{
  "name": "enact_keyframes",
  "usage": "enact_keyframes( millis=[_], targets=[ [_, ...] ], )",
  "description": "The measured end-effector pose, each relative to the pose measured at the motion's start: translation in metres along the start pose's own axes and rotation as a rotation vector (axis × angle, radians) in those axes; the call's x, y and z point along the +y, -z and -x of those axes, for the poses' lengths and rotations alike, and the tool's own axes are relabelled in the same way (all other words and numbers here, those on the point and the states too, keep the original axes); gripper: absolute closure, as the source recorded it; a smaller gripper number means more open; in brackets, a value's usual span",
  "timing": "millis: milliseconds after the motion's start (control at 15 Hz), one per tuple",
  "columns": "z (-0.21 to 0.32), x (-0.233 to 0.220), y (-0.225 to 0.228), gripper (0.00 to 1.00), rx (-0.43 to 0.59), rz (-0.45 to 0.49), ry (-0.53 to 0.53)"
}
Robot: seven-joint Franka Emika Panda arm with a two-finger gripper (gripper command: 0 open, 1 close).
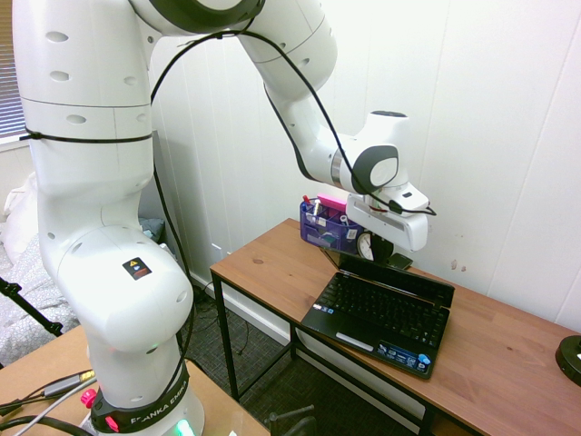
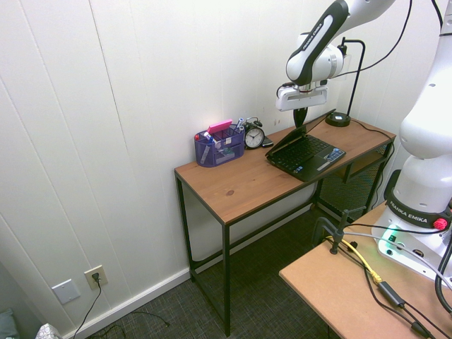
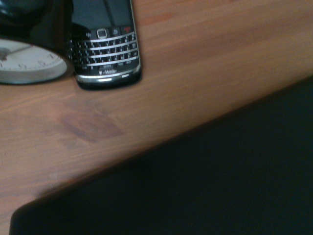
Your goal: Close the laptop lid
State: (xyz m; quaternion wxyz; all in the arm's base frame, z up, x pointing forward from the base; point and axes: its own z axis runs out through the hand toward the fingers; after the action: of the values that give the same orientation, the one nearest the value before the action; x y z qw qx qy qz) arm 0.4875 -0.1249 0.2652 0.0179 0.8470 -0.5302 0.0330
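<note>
Purple caddy [image 2: 219,150] holding scissors [image 2: 241,125], pens [image 2: 208,137]

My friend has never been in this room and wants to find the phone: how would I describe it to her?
Look for the wooden desk against the white wall. On it, the phone lies flat between the round-faced alarm clock and the open laptop. It's the small black one with rows of tiny keys.
</note>
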Motion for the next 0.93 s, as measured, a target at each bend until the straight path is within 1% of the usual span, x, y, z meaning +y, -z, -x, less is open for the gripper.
enact_keyframes(
  millis=[533,933],
  targets=[
    [0.017,0.034,-0.033,1.00,-0.079,0.058,-0.033],
    [0.028,0.049,-0.062,1.00,-0.135,0.085,-0.047]
  ],
)
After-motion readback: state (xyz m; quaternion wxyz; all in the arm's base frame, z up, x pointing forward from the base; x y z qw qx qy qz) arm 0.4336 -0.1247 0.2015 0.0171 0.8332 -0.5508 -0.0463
